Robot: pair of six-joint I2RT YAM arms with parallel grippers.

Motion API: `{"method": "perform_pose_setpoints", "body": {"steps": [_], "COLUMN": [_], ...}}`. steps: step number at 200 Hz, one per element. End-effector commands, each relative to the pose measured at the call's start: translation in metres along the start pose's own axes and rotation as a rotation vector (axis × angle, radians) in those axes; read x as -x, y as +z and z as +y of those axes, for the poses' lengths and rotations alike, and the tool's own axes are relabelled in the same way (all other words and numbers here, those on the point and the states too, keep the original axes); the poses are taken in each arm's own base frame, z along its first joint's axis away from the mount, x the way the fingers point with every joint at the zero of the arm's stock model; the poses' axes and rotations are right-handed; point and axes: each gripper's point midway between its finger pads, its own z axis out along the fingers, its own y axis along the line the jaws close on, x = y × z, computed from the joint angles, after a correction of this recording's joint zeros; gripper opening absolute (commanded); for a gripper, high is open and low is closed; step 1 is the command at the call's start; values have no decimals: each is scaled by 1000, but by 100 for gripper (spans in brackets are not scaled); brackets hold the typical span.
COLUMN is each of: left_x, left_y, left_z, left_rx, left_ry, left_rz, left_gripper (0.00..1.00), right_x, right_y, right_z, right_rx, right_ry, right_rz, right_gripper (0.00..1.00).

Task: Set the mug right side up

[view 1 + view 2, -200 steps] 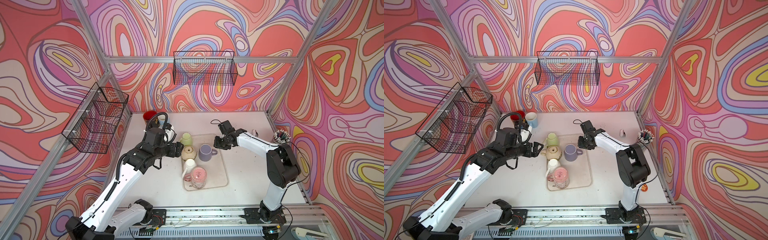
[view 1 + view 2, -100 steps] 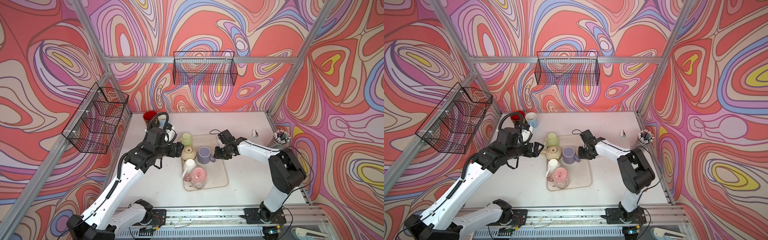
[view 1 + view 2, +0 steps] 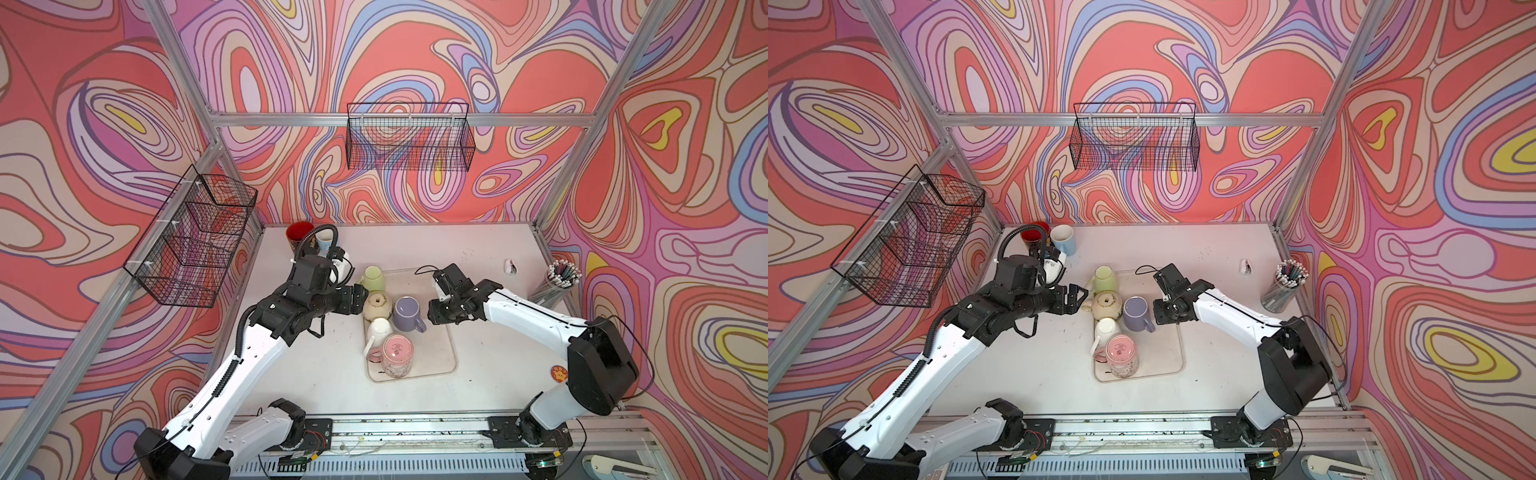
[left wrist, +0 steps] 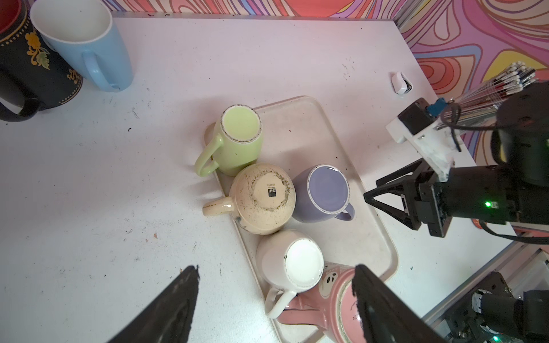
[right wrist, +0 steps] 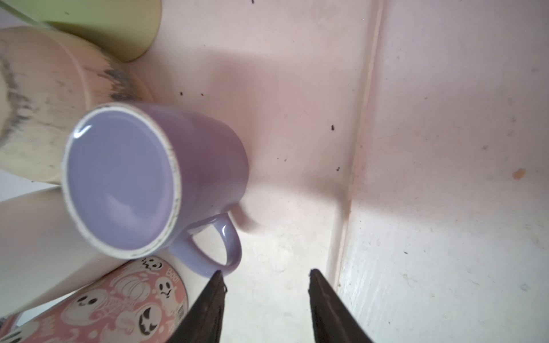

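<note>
you're looking at a lilac mug (image 3: 405,311) with a pale, scuffed ring round its base. it stands upside down, base up and mouth down, near the middle of the beige tray (image 3: 440,357). its handle points toward the near edge, on the right arm's side. it sits just beside the cream mug (image 3: 377,306), perhaps touching it.

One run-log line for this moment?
right gripper open beside purple mug handle | mug upside down on tray | left gripper open
</note>
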Motion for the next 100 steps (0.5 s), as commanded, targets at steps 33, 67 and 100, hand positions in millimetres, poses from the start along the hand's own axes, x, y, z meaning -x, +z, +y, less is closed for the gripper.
{"method": "perform_pose_setpoints", "body": {"steps": [33,67,100], "left_x": [-4,-5,-5], "left_y": [6,8,8], "left_z": [0,1,2], "left_rx": [2,10,13], "left_ry": [19,18,18], "left_rz": [17,25,28], "left_gripper": [86,100,100], "right_x": [-5,-5,-4], "right_y": [-12,-3,11], "right_z": [20,29,36], "right_rx": [-23,-13,-6], "right_ry": [-189,-220,-239], "right_rz": [24,45,67], "right_gripper": [62,64,62]}}
